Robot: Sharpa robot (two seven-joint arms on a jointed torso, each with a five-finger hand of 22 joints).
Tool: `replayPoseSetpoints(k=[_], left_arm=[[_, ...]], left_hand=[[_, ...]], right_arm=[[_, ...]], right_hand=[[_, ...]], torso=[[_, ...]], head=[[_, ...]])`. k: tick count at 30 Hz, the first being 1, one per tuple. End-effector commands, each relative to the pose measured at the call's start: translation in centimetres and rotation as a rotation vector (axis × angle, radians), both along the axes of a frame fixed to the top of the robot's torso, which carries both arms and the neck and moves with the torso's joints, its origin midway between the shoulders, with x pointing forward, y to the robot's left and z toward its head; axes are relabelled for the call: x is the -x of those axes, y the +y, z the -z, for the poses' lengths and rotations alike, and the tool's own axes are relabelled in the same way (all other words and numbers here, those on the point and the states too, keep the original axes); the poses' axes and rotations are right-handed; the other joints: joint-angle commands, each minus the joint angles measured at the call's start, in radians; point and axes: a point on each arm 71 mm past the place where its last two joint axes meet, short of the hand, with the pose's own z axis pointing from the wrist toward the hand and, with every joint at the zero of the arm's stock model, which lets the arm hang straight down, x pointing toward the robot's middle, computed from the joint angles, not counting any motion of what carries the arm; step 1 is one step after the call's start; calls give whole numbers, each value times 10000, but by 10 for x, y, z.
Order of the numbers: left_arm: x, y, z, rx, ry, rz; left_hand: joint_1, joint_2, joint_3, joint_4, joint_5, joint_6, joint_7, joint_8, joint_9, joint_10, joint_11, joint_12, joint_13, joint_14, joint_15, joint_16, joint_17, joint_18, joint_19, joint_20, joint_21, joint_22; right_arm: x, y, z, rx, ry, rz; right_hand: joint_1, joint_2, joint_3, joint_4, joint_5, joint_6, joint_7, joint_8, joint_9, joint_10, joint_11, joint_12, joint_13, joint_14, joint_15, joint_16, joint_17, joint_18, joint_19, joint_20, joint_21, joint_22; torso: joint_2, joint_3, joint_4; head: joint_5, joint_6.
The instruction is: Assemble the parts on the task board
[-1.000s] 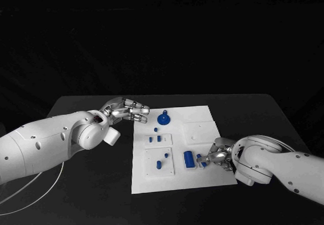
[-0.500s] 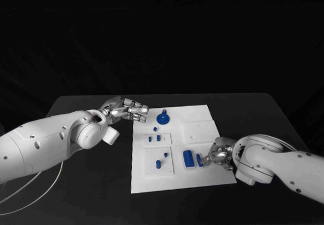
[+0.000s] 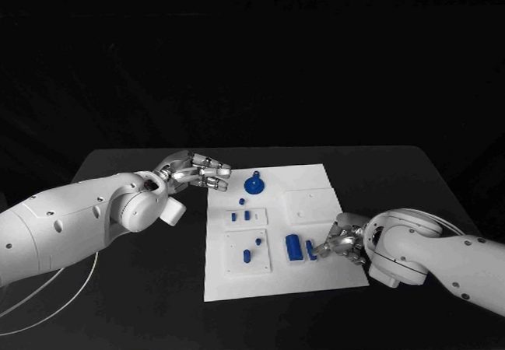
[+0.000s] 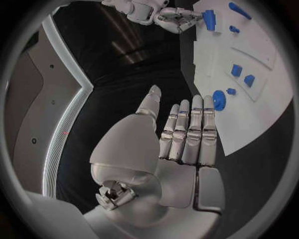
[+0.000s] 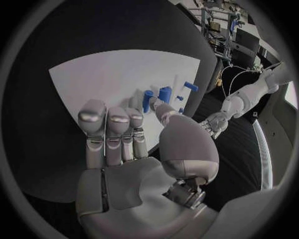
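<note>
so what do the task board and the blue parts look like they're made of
The task board looks like matte white plastic or painted sheet: flat, even, no glare, with raised square insets. The blue parts look like moulded or printed plastic, uniformly saturated with a dull sheen. Neither can be settled from the look alone.

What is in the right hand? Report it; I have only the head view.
Observer: Nothing. In the right wrist view the right hand has its fingers bent, and the thumb tip lies beside the slim blue part.
Operator: Check the left palm.
Observer: Bare. The left wrist view shows the left hand flat, fingers side by side, holding nothing.
Operator: Say what lies past its fingertips.
Observer: The round blue part, on the task board, clear of the fingers.
</note>
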Motion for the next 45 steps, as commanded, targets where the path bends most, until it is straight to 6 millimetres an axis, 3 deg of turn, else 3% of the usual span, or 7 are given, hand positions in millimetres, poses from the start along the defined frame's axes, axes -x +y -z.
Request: replayPoseSetpoints(k=[1, 9, 13, 18, 31, 39, 45], left_arm=[[0, -2, -1, 121, 21, 130], [0, -1, -1, 100, 21, 88], [0, -1, 0, 94, 31, 86], [0, 0, 0, 86, 39, 77], [0, 1, 0, 58, 65, 57], [0, 1, 0, 44, 75, 54], [0, 1, 0, 40, 75, 63]], left_hand=[[18, -75, 14, 71, -21, -85, -15, -12, -2, -56, 3, -3, 6, -52, -20, -16, 3, -43, -5, 38, -28, -11], [25, -56, 17, 73, -20, -84, -16, -11, -2, -51, 1, -3, 6, -54, -20, -17, 3, -43, 0, 37, -26, -20], [25, -56, 17, 73, -20, -84, -16, -11, -2, -51, 1, -3, 6, -54, -20, -17, 3, -43, 0, 37, -26, -20], [25, -56, 17, 73, -20, -84, -16, -11, -2, -51, 1, -3, 6, -54, -20, -17, 3, -43, 0, 37, -26, -20], [26, -40, 9, 78, -26, -83, -17, -10, -2, -55, 2, -4, 5, -52, -20, -18, 3, -45, 0, 36, -25, -32], [45, -43, 7, 71, -26, -87, -17, -12, -2, -54, 1, -3, 6, -53, -20, -17, 2, -44, 0, 36, -23, -39], [45, -43, 7, 71, -26, -87, -17, -12, -2, -54, 1, -3, 6, -53, -20, -17, 2, -44, 0, 36, -23, -39]], right_arm=[[2, 3, 1, 121, 117, -491], [4, 6, -1, -104, 91, -635], [4, 6, -1, -155, 65, -656], [3, 5, -2, -209, -12, -601], [3, 3, -5, -577, 30, -728], [7, -2, -5, -637, 435, -1076], [10, -3, -4, -590, 651, -1281]], right_hand=[[218, -2, -261, 94, -161, 50, 10, 56, -26, 32, -32, 27, 3, -2, -50, 5, 2, -71, 418, -28, 17, 1017], [243, -26, -399, 439, -365, 63, 3, 58, -38, 54, -31, 63, 21, 3, -46, 25, 28, -68, 422, -25, 29, 1019], [297, -178, -426, 869, -523, 69, 13, 58, -33, 62, -25, 68, 23, 4, -45, 36, 45, -65, 424, -22, 52, 1023], [185, -104, -438, 1133, -573, 60, 14, 55, -33, 62, -21, 58, 16, 2, -45, 29, 43, -60, 425, -24, 40, 1019], [-144, -168, -202, 1327, -810, 53, 23, 60, -20, 71, -16, 66, 18, 4, -47, 30, 52, -51, 431, -24, 47, 1021], [304, -284, -334, 998, -619, 74, 20, 58, -16, 61, -21, 60, 19, 2, -50, 38, 68, -56, 422, -25, 48, 1023], [628, -66, -893, 553, -283, 80, 9, 53, -43, 55, -24, 57, 22, 3, -46, 26, 75, -65, 410, -21, 50, 1023]], torso=[[1, 2, 4], [1, 11, 2], [-1, 8, 3], [2, 13, 0], [2, 6, -3], [3, -1, -13], [2, 4, -5]], head=[[16, -25], [33, -21], [40, -18], [52, -7], [73, -1], [70, 1], [66, 2]])
